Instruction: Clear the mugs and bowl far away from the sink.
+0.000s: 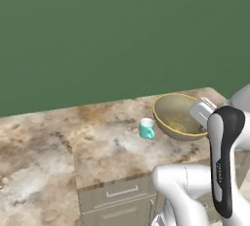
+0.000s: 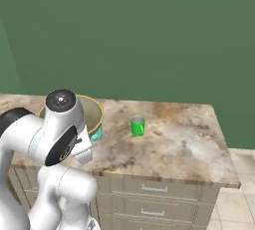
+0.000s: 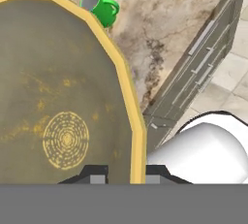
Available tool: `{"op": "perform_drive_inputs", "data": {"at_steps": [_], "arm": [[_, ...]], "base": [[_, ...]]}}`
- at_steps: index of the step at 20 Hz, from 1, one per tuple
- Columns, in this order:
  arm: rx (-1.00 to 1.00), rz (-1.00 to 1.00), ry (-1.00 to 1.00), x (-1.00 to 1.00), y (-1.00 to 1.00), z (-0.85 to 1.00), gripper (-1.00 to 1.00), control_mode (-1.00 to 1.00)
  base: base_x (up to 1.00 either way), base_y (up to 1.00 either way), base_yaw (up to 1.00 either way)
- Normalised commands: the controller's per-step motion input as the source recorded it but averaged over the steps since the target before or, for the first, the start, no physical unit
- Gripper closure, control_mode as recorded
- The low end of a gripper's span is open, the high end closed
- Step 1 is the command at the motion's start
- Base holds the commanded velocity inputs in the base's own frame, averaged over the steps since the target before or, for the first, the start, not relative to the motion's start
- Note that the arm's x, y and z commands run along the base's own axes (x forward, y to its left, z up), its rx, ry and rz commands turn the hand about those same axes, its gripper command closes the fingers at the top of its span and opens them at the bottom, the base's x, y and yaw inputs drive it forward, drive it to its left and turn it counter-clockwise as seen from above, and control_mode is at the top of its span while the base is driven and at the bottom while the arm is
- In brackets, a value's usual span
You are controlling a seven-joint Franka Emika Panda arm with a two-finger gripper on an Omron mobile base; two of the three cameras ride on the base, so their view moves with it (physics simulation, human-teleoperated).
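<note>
While pinched at its yellow rim, round bowl tilts in gripper.

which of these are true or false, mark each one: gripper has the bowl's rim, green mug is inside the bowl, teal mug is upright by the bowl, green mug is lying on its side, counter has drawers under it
1. The gripper is shut on the rim of the wide tan-olive bowl with a yellow edge. True: one fingertip is inside the rim, one outside.
2. The bright green mug sits inside the bowl. False: it stands on the brown marbled stone counter, apart from the bowl.
3. The small teal mug with a white inside stands upright next to the bowl. True.
4. The green mug lies on its side. False: it is upright.
5. Grey drawers run below the counter. True.
</note>
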Motion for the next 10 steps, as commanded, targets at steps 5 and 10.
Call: {"op": "perform_drive_inputs", "data": {"at_steps": [5, 10], "arm": [[0.0, 0.0, 0.0, 0.0, 0.0, 0.0, 1.0, 1.0], [0.0, 0.0, 0.0, 0.0, 0.0, 0.0, 1.0, 1.0]], "base": [[0.53, -0.4, -0.4], [0.56, -0.49, -0.33]]}}
